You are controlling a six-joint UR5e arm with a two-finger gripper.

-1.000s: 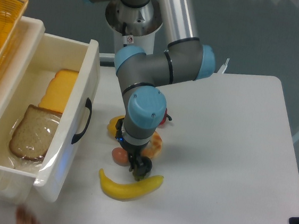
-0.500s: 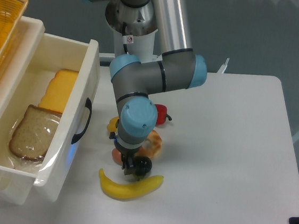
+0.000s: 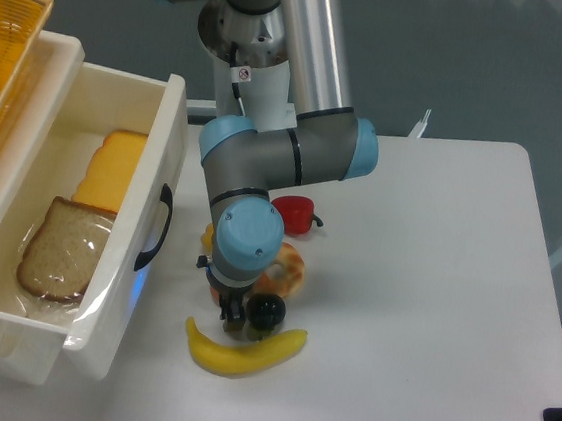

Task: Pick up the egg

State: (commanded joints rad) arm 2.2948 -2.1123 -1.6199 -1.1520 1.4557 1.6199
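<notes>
The arm has matt grey shells, smooth light-blue plastic caps at its joints and a polished metal tube above. The table is a smooth, matt white surface. The bin by the left edge looks like glossy white plastic with a black handle. The banana near the front edge has a smooth, slightly shiny yellow skin. The round black fruit is glossy. The bread slice looks rough and porous.

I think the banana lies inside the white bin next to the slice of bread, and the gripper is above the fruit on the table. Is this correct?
Not quite. The banana lies on the table, in front of the gripper, not inside the white bin. The camera view shows this. The slice of bread is in the bin, and the gripper is above the fruit.
</notes>
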